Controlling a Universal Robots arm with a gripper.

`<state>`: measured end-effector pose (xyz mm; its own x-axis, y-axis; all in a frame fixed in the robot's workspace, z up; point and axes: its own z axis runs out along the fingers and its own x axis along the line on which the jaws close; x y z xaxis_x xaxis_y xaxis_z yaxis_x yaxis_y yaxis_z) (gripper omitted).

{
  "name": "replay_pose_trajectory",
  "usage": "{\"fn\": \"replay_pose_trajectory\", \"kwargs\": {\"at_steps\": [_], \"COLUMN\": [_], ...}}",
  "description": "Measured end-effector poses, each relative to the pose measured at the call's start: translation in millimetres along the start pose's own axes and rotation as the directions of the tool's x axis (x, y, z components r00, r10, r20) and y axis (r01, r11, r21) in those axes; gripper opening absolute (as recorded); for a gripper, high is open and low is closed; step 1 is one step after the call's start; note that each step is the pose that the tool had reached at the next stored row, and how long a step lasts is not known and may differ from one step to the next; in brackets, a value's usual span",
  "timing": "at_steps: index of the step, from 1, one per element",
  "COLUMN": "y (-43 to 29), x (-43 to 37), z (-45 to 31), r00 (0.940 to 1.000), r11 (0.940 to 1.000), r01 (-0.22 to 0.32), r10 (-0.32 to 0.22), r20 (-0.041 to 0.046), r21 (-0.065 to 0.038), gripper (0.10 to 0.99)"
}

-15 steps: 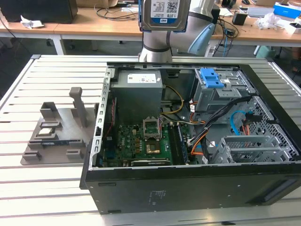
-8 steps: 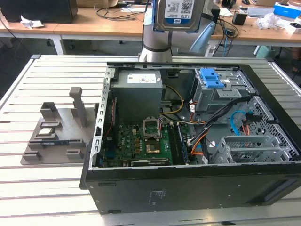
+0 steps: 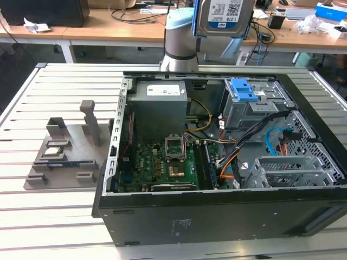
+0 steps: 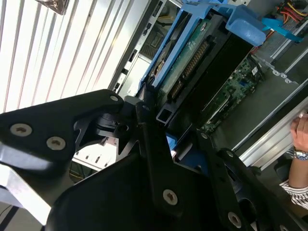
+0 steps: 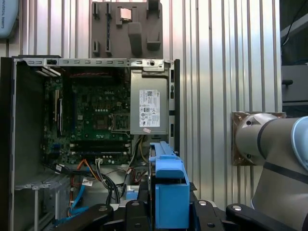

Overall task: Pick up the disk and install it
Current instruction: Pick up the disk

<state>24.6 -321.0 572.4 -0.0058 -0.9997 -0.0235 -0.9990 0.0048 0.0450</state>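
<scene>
The disk (image 3: 225, 16) hangs high above the back of the open computer case (image 3: 217, 216). It stands upright, its white-and-blue label facing the exterior view, with blue carrier rails along its sides. In the second wrist view my gripper (image 4: 166, 122) is shut on the disk (image 4: 192, 62), and its black fingers (image 4: 144, 108) clamp the blue carrier's end. In the first wrist view the disk (image 5: 168, 183) shows edge-on between the gripper's black links (image 5: 168, 211), far above the case's interior.
Inside the case are a motherboard (image 3: 162, 162), a power supply (image 3: 160, 108), a bay with a blue latch (image 3: 244, 89) and a metal drive cage (image 3: 293, 170). A grey stand (image 3: 70, 146) sits at the exterior view's left. A person's hand (image 4: 301, 134) rests by the case edge.
</scene>
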Motion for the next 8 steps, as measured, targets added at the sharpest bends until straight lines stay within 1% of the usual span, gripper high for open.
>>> {"fn": "replay_pose_trajectory", "kwargs": {"at_steps": [6,8], "y": [-18.9,-29.3], "x": [-0.1,-0.2], "z": [-0.9,-1.3], "r00": [1.0000,1.0000], "r11": [1.0000,1.0000], "r01": [0.000,0.000], "r10": [0.000,0.000], "r20": [0.0000,0.0000], "r21": [0.000,0.000], "gripper": [0.369,0.369]}}
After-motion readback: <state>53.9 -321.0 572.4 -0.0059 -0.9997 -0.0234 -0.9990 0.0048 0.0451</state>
